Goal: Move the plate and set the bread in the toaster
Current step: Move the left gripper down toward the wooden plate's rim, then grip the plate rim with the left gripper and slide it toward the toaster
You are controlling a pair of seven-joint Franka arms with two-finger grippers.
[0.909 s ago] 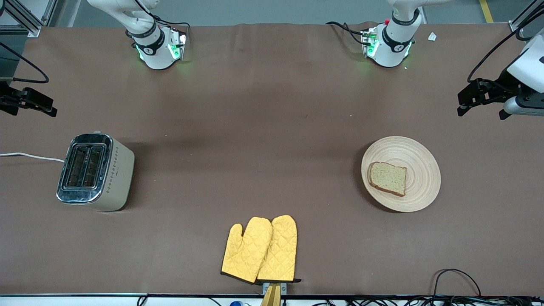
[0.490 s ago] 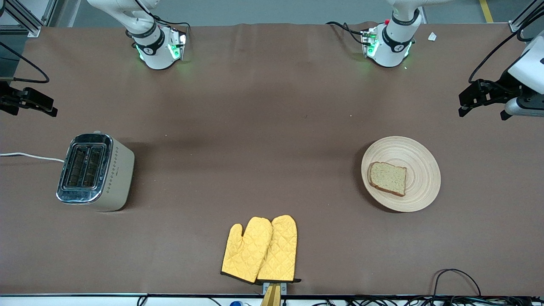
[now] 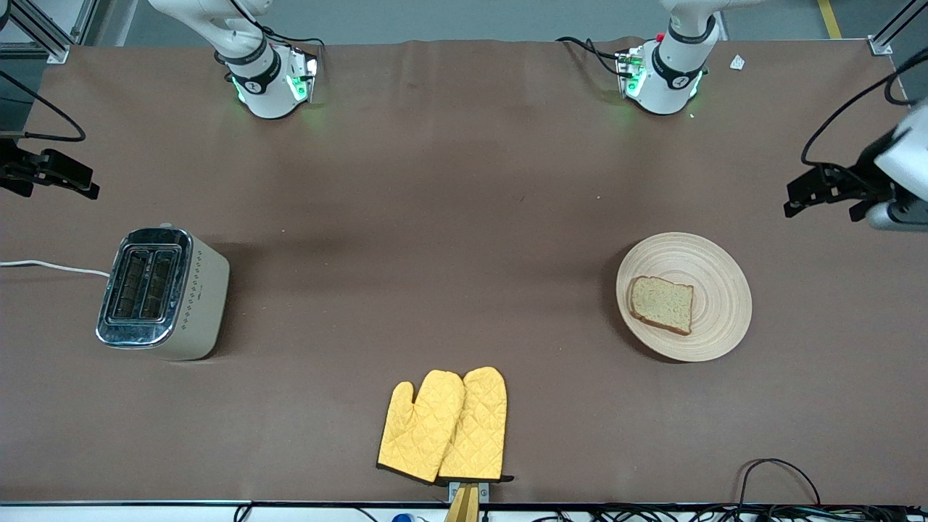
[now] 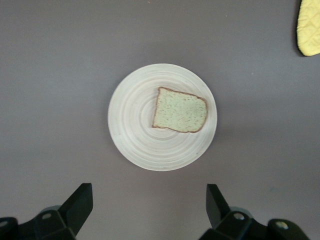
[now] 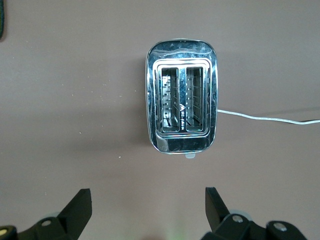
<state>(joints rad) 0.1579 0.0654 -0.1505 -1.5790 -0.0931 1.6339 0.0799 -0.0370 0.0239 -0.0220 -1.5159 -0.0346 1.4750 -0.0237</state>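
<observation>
The light-wood plate lies toward the left arm's end of the table, with the brown bread slice on it. Both also show in the left wrist view, the plate and the bread. The beige toaster with empty slots stands toward the right arm's end and shows in the right wrist view. My left gripper is open and empty, up in the air beside the plate. My right gripper is open and empty, up near the toaster.
A pair of yellow oven mitts lies near the table's front edge, midway between the ends; a corner of one mitt shows in the left wrist view. The toaster's white cord runs off the table's edge. Cables lie at the front edge.
My left gripper has shifted a little toward the front camera and down. The right gripper, plate, bread and toaster have not moved.
</observation>
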